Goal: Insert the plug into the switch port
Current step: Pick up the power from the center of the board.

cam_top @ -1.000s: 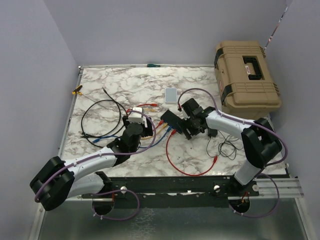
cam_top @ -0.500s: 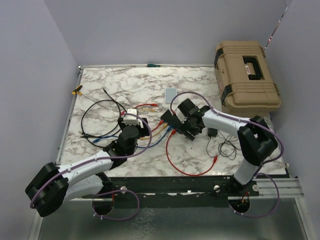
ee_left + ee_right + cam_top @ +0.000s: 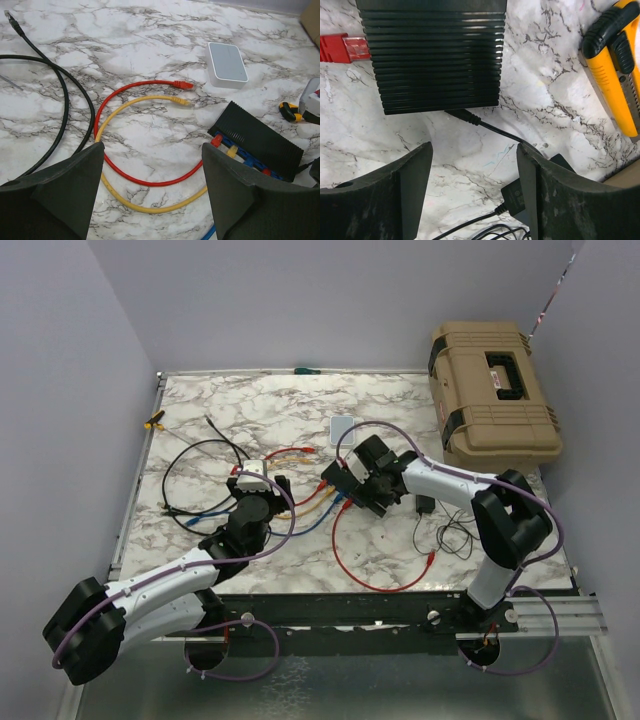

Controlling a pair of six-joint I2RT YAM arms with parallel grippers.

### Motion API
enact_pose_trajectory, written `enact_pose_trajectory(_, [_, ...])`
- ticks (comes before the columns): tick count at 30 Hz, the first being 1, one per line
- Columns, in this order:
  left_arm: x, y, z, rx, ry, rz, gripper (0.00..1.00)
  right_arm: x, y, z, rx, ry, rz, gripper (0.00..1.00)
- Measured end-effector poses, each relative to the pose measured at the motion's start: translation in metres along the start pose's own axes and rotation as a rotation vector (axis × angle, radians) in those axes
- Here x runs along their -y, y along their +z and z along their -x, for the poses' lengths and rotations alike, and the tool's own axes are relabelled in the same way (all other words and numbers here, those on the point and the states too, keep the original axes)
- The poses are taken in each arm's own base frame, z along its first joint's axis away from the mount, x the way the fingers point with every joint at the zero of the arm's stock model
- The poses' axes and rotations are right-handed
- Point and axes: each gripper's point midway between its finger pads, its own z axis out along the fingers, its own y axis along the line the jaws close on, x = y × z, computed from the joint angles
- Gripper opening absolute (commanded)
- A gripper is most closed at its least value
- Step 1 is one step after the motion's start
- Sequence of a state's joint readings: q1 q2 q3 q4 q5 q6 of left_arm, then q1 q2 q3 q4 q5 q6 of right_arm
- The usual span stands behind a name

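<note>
Hovering with its jaws spread wide and nothing between them, the left gripper (image 3: pixel 152 160) frames the loop of the red cable (image 3: pixel 150 183), holding still clear of the cables. Ahead of the gap lies the free red plug (image 3: pixel 182 85), its tip pointing right toward the grey-white box (image 3: pixel 227 64). Ahead and to the right sits the switch (image 3: pixel 260 140), long axis diagonal, socket edge facing back toward this gripper. The right gripper (image 3: pixel 474 150), likewise spread and empty, hangs low beside the switch's short end by the power cord (image 3: pixel 470 118), probably to grasp the cord's plug.
</note>
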State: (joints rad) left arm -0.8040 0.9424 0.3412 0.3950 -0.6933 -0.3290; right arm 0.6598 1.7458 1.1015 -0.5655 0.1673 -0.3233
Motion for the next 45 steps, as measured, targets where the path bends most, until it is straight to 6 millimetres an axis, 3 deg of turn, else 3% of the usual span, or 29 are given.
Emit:
enact_pose_trajectory(11, [0.000, 0.000, -0.001, -0.002, 0.002, 0.000, 0.79, 0.005, -0.019, 0.023, 0.071, -0.001, 0.014, 0.71])
enact_pose_trajectory(20, [0.000, 0.000, -0.001, -0.002, 0.002, 0.000, 0.79, 0.006, 0.001, 0.019, 0.046, -0.024, 0.008, 0.61])
enact_pose_trajectory(24, [0.000, 0.000, -0.001, -0.001, 0.001, -0.001, 0.79, 0.005, 0.010, 0.017, 0.036, -0.026, 0.021, 0.50])
enact_pose_trajectory(27, [0.000, 0.000, 0.000, 0.001, 0.000, -0.001, 0.79, 0.003, 0.015, 0.017, 0.034, -0.021, 0.048, 0.31])
enact_pose_trajectory(31, [-0.001, -0.001, 0.001, 0.005, -0.004, -0.003, 0.79, 0.001, 0.018, 0.021, 0.038, -0.012, 0.080, 0.13])
enact_pose_trajectory(45, [0.000, -0.002, 0.004, 0.014, -0.013, -0.008, 0.79, -0.014, 0.016, 0.021, 0.075, 0.101, 0.162, 0.00])
